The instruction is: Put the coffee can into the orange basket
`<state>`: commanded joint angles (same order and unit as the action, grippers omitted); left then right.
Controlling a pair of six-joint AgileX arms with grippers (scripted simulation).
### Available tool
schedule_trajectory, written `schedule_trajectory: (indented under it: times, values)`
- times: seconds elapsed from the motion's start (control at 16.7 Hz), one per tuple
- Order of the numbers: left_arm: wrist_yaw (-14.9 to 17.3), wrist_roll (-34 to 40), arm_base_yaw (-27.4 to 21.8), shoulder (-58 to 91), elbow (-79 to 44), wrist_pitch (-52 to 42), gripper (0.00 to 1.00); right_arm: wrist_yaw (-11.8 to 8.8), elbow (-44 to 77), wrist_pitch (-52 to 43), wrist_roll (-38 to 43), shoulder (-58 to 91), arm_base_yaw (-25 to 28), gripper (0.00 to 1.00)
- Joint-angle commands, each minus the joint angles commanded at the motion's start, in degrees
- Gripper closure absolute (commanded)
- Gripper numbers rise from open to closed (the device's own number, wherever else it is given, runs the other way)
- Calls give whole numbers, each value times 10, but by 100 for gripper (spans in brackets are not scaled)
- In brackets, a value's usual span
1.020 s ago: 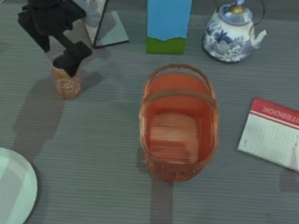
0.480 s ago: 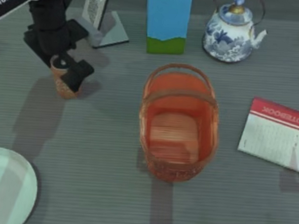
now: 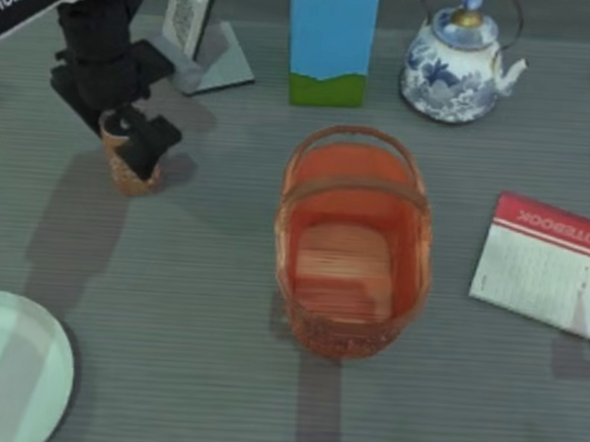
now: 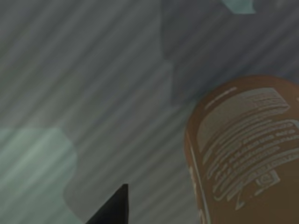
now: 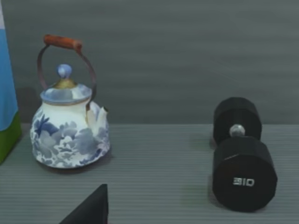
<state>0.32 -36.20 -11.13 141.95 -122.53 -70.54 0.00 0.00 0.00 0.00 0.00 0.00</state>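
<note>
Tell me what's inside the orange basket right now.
Nothing shows inside the orange basket: only its bare slatted bottom. Its arched handle hides a thin strip. The coffee can stands at the table's left, with the left gripper around it.

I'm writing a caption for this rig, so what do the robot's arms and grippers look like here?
In the top view the left arm is matte black and blocky, with a black panel bearing white AGILE lettering and a red X near the corner. The left gripper is black too, with chunky wedge-shaped fingers. Of the right gripper only a black pointed tip shows in its wrist view.
</note>
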Motion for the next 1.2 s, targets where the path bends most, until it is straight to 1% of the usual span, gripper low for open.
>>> schedule_trajectory:
  times: [0.54,0.6,1.14,1.2]
  values:
    - [0,0,0,0,0,0,98,0,0,0,0,0,0,0]
    - [0,0,0,0,0,0,100,0,0,0,0,0,0,0]
    - [0,-1,-1,0,0,0,100,0,0,0,0,0,0,0]
    - [4,1,-1,-1,3,6,100,0,0,0,0,0,0,0]
